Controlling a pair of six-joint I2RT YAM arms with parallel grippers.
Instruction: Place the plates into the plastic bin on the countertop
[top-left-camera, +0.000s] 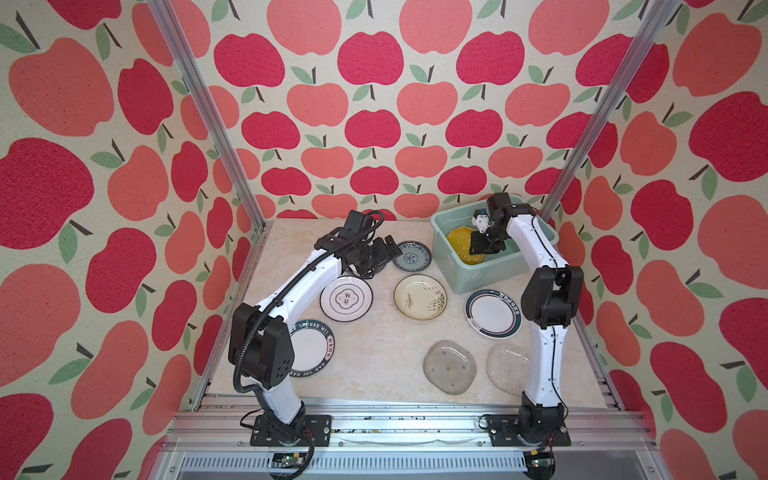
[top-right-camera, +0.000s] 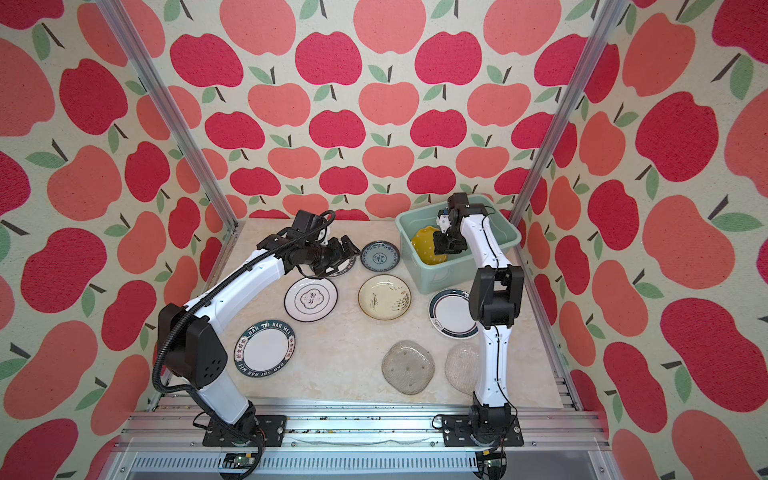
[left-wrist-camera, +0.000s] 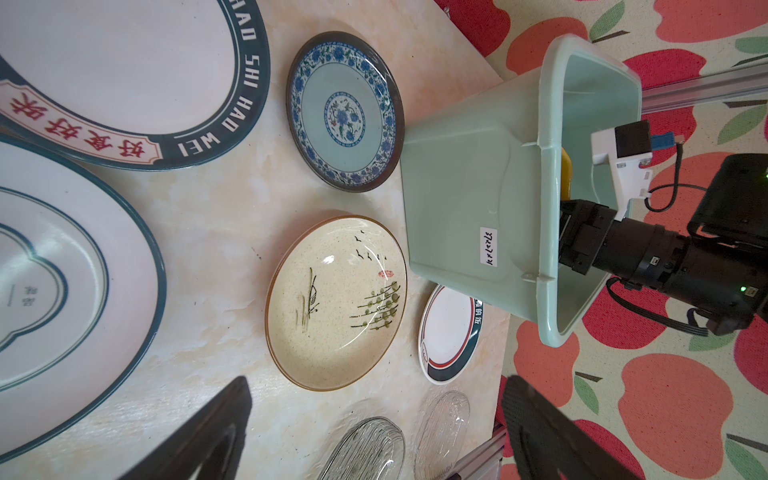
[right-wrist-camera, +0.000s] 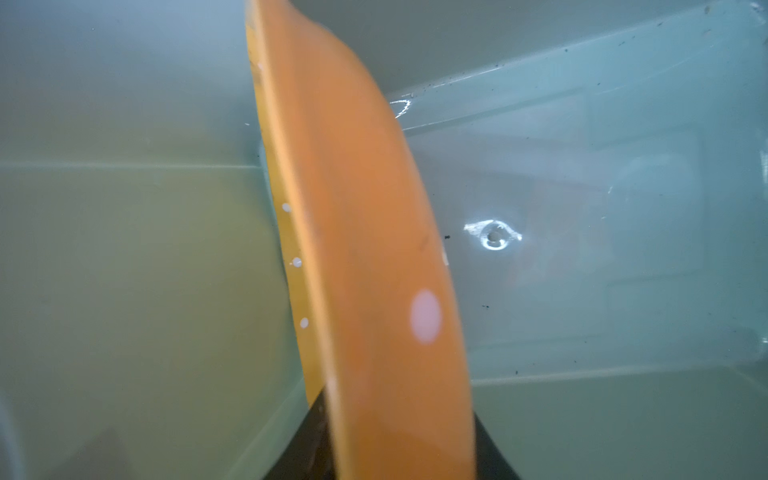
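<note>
Inside the plastic bin (right-wrist-camera: 582, 208), the yellow plate (right-wrist-camera: 361, 249) is smeared by blur and runs off the right wrist view at both ends. Of the right gripper (top-left-camera: 482, 250), only dark slivers of its fingers (right-wrist-camera: 299, 449) show there, its hold impossible to judge. In a top view the elbow of the left arm (top-left-camera: 266, 345) covers part of a lettered plate (top-left-camera: 311, 349), and the right arm (top-left-camera: 540, 365) covers the edge of a clear glass plate (top-left-camera: 505, 368).

At two o'clock, the tilted yellow dotted plate (top-left-camera: 457, 241) and the white right arm (top-left-camera: 528, 237) block most of the mouth of the pale mint-green plastic bin (top-left-camera: 465, 274). Bare beige marble-look countertop (top-left-camera: 374, 355) lies open from centre toward six o'clock.
</note>
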